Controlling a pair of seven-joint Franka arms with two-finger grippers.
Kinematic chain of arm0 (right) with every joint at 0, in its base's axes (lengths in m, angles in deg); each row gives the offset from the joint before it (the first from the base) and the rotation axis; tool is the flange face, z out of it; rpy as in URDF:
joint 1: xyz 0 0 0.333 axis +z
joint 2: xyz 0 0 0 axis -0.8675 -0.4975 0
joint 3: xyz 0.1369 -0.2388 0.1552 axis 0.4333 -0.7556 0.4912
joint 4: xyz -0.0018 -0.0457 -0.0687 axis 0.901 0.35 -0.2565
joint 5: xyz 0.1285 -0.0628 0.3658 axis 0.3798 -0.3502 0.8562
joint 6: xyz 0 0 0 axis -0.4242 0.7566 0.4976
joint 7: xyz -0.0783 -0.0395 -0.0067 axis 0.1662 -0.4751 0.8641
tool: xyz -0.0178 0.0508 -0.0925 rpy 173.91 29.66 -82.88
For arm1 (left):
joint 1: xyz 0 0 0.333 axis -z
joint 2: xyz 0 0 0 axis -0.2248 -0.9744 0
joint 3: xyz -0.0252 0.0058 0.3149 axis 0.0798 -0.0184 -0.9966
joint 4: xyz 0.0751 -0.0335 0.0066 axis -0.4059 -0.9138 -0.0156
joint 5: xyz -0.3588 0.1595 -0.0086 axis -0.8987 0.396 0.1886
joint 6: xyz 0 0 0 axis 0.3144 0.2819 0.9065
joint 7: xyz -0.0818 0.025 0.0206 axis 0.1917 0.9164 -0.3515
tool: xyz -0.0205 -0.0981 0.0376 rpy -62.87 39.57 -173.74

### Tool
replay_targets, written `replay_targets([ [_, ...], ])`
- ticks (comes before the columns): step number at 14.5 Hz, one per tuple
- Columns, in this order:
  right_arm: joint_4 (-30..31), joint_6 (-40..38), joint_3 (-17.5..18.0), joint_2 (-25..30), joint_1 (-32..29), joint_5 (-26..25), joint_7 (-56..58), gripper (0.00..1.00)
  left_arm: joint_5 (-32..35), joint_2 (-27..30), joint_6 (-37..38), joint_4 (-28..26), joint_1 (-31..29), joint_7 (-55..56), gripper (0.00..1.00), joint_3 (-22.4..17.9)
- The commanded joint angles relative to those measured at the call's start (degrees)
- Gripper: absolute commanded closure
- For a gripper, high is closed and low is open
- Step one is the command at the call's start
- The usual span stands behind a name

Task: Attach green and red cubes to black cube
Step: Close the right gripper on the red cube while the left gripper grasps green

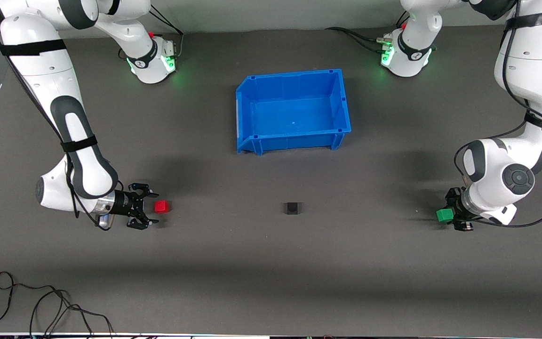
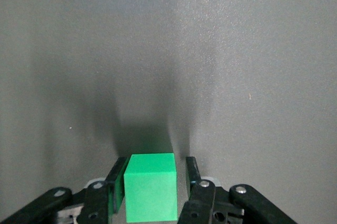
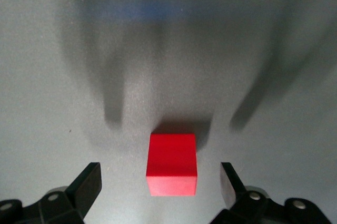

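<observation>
Near the right arm's end of the counter, the right gripper [image 1: 145,206] sits with fingers spread wide, the red cube [image 1: 161,206] lying just beside its tips. Toward the left arm's end, the left gripper [image 1: 450,212] is closing around the green cube [image 1: 444,215]. The black cube [image 1: 292,208] rests mid-counter, between them, nearer the front edge than the blue bin [image 1: 245,117].

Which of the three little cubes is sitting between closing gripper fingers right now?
The green cube, between the left gripper fingers. The red cube lies loose ahead of the open right gripper; the black cube sits alone.
</observation>
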Motion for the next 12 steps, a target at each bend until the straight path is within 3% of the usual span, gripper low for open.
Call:
replay_targets([
  [1, -0.38, 1.03, -0.28, -1.10, 0.62, 1.75, 1.59, 0.05, 1.07, 1.75, 0.92, -0.52, 0.51, 1.62, 1.00, -0.12],
  [3, -0.38, 0.60, -0.28, -1.37, 0.36, 3.76, 4.83, 0.27, 1.15, 4.03, 5.11, 0.00, 0.68, 1.88, 1.00, 0.05],
  [5, -0.38, 0.51, -0.28, -1.37, 0.53, 4.48, 4.93, 0.39, 1.07, 6.84, 13.01, 1.93, 0.95, 2.06, 1.00, 0.49],
  [7, -0.38, 0.51, -0.28, -1.37, 0.54, 4.48, 4.93, 0.43, 0.28, 10.09, 21.28, 3.35, 1.65, 1.97, 1.00, 0.93],
  [9, -0.47, 0.51, -0.37, -1.28, 0.54, 4.48, 4.93, 0.59, 0.19, 10.55, 23.41, 4.92, 2.09, 2.41, 1.00, 4.08],
  [12, -1.17, 0.33, -0.37, -0.93, 0.36, 4.48, 4.67, 0.84, 0.01, 10.63, 23.95, 5.29, 2.09, 4.34, 1.00, 4.80],
])
